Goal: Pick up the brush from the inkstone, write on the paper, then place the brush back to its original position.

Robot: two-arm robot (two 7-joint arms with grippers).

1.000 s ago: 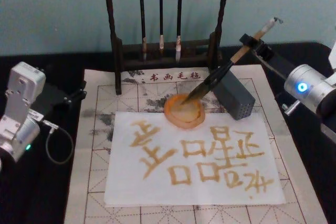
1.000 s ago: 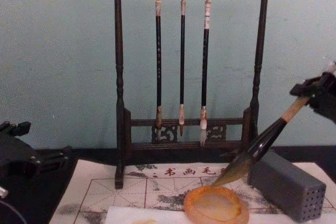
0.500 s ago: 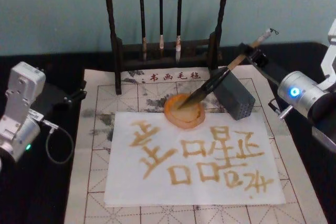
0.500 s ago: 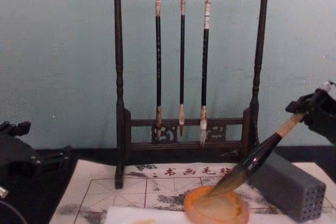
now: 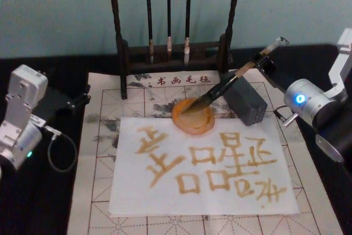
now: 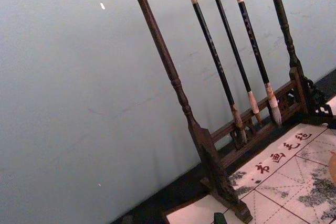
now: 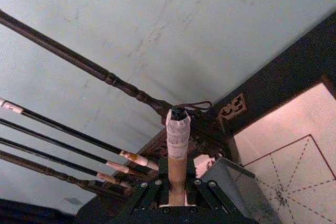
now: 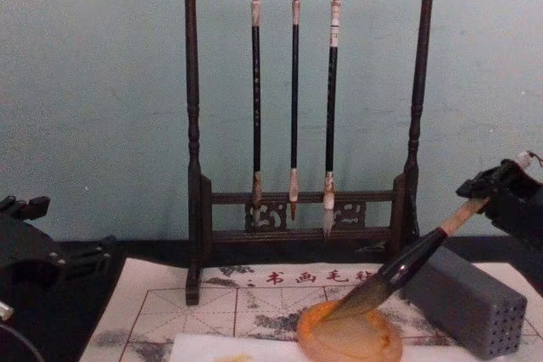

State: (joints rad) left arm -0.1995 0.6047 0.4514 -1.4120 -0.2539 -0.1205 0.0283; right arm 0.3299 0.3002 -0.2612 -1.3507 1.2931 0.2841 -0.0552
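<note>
Over on the left, the left claw [image 5: 82, 98] sits parked on the black worktop [image 5: 49, 213], just off the edge of the gridded cream felt mat [image 5: 99, 202]; its fingers are apart. To its right and further back stands the dark wooden brush rack [image 5: 122, 53], with three thin black-handled brushes [image 8: 294, 99] hanging from it. In front of the rack, a white paper sheet [image 5: 165, 196] covered in golden-brown characters lies on the mat.

The round orange-amber inkstone [image 5: 187, 129] rests at the paper's far edge, below and to the left of the right claw [image 5: 263, 61]. The large brush with a tan wooden handle [image 5: 231, 83] slants down from that claw, with its bristles lying in the dish. Its shaft crosses the grey rectangular block with small holes [image 5: 247, 103], which sits just beneath the claw. The right claw is clamped on the handle's upper end, below the whitish cap [image 7: 177, 129].
</note>
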